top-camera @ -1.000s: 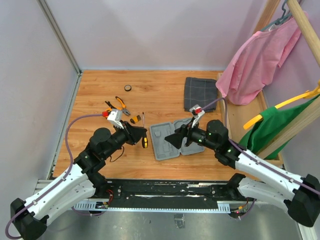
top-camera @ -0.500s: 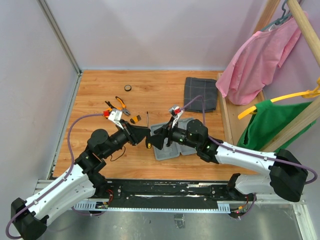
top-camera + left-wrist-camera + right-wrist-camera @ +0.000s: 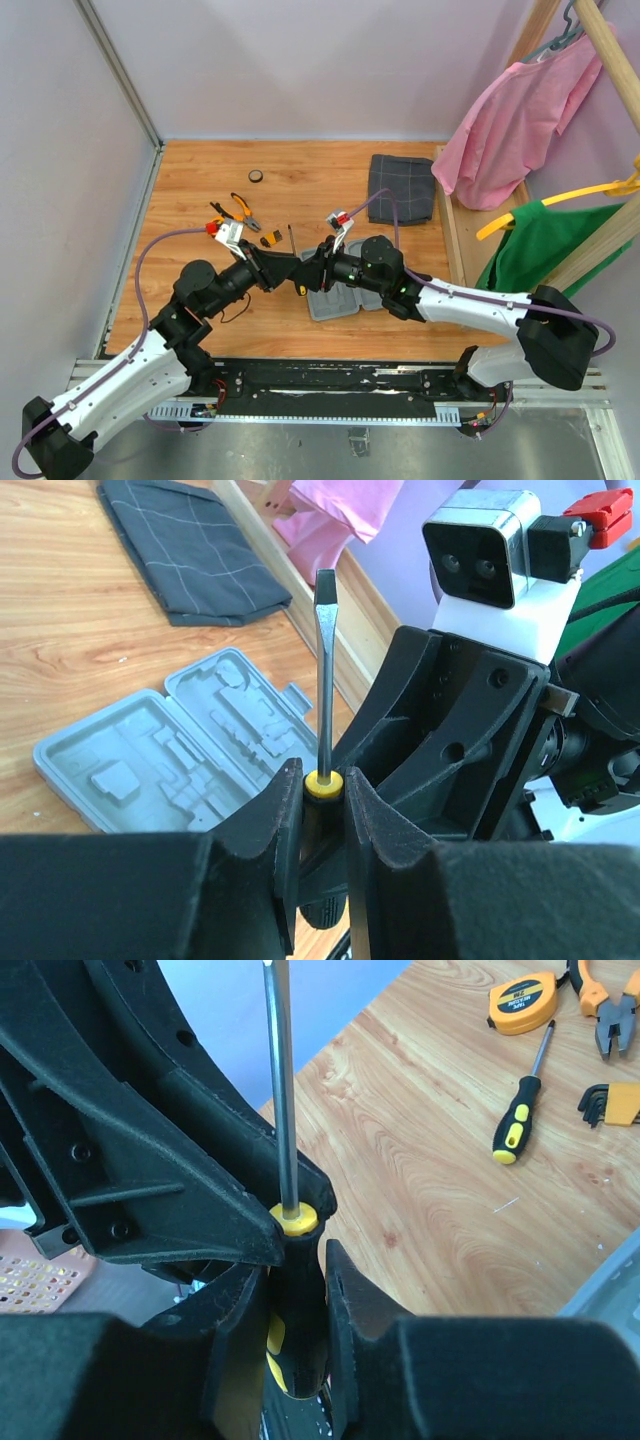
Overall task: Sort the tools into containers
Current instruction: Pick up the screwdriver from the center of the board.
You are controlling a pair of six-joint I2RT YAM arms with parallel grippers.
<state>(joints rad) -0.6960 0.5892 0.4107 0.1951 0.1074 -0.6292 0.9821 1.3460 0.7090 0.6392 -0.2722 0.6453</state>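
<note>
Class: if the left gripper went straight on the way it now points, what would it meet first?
Most likely the right gripper, facing it just ahead; both sets of jaws grip the same screwdriver. The exact gap is hard to judge.

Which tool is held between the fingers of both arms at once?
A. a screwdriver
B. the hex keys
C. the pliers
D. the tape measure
A: the screwdriver has its handle between the left fingers and the right fingers, while the pliers, tape measure and hex keys lie on the table.
</note>
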